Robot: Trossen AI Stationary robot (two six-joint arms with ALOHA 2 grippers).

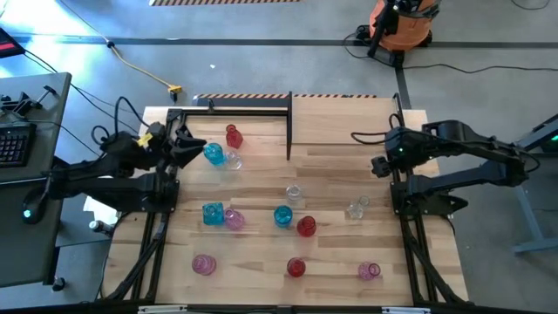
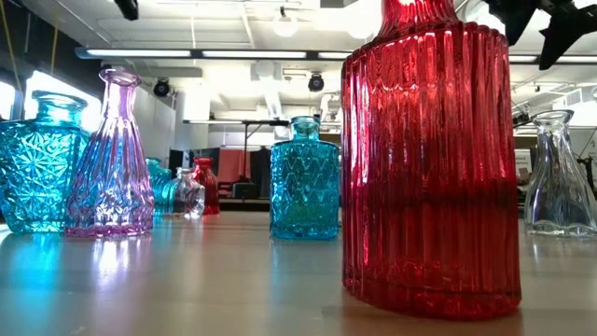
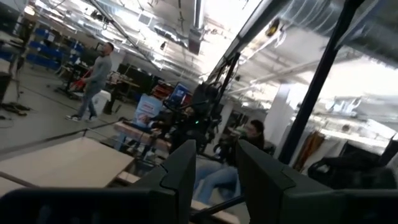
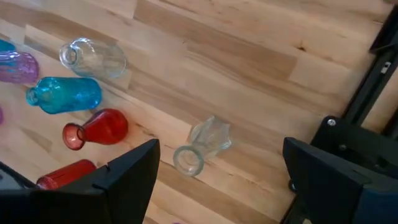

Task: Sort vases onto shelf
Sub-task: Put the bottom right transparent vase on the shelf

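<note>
While the left pincer [image 1: 193, 146] hangs over the surface's [image 1: 261, 131] left side, fingers slightly parted on nothing, a red vase [image 1: 233, 136], a blue vase [image 1: 213, 154] and a clear vase [image 1: 232, 160] stand just beside it. Right pincer [image 1: 377, 164] waits by the surface's [image 1: 340, 262] right edge, fingers spread wide and empty. Remaining vases stand scattered over the surface's middle and near edge.

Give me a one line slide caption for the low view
Ribbed red vase looms up close on the table, with blue, pink and clear vases behind.
</note>
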